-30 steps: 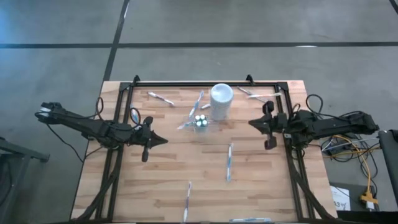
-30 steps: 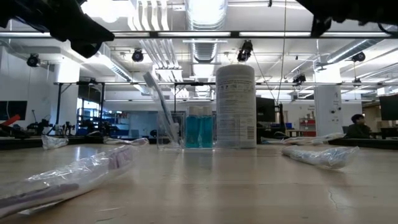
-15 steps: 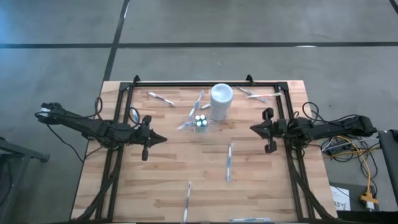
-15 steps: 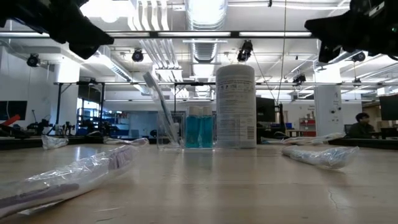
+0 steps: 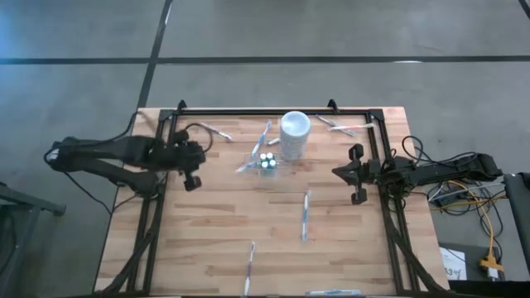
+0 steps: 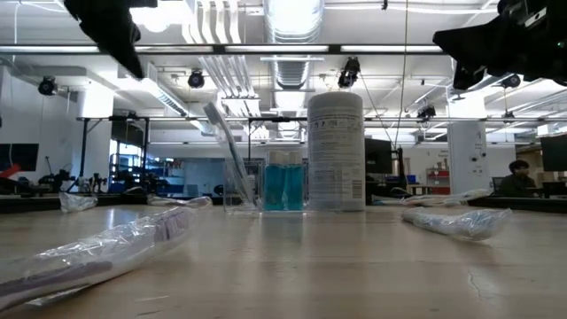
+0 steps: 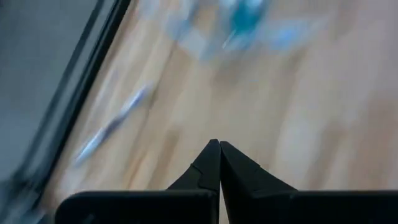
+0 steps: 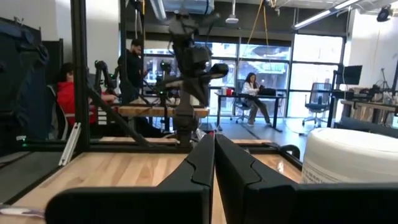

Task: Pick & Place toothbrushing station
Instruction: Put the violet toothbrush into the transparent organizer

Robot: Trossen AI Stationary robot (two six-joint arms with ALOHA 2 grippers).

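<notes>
Toothbrushes (image 5: 305,214) lie scattered on the desk (image 5: 215,240) — one already stands in the clear holder (image 5: 267,162) beside the white cup (image 5: 294,135), so most remain. Left hand (image 5: 190,177) and right hand (image 5: 354,175) hover clenched, empty — nothing grasped.

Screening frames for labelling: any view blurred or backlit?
Left wrist view: motion-smeared, wooden table streaked, only the shut left claw sharp. Low view: bright ceiling lights, arms in silhouette. High and right wrist views: crisp; white cylindrical cup clear.

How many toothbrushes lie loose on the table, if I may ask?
6 toothbrushes: back left, back centre, back right, mid-table, front, front edge. Back right may hide another.
</notes>
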